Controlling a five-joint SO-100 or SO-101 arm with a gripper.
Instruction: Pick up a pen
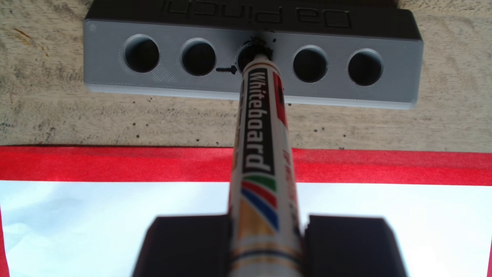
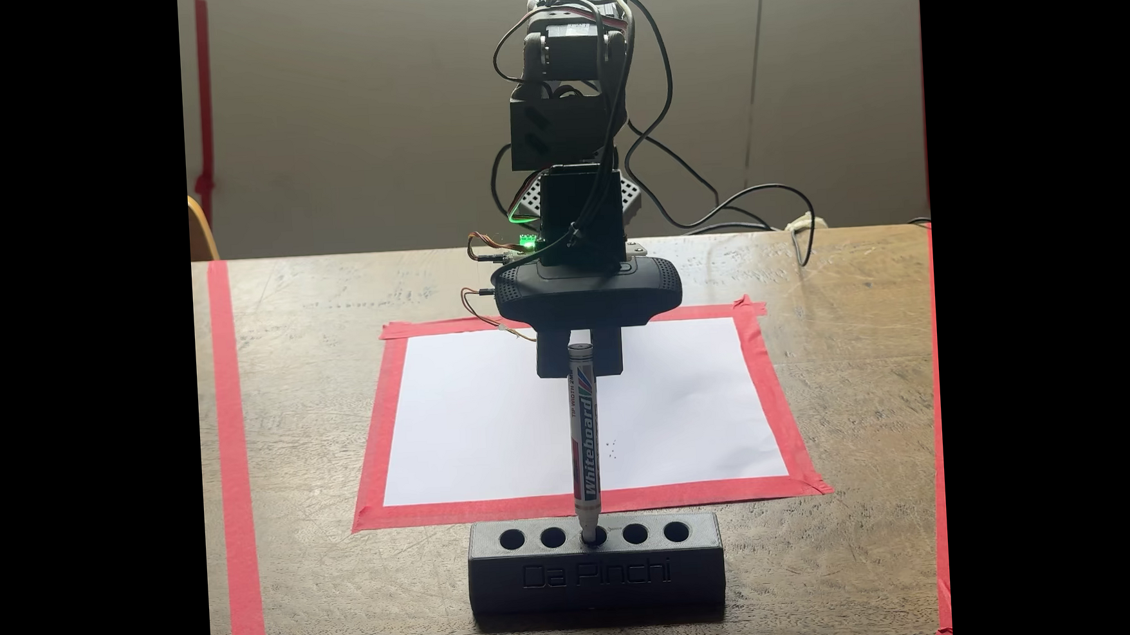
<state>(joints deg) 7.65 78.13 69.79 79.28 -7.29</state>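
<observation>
Black two-finger gripper (image 1: 267, 239) sits clamped on slim white cylindrical whiteboard marker (image 1: 262, 149) near its upper end. Marker tip rests in middle hole of dark printed five-hole holder block (image 2: 596, 573). Likely light, rigid, smooth-barrelled; high grip risks tilting.

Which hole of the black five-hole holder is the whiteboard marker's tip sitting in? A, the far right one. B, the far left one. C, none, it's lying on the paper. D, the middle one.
D: in the fixed view the whiteboard marker stands with its tip in the third of five holes in the holder, two empty holes on each side, its upper end between the fingers of the gripper.
</observation>
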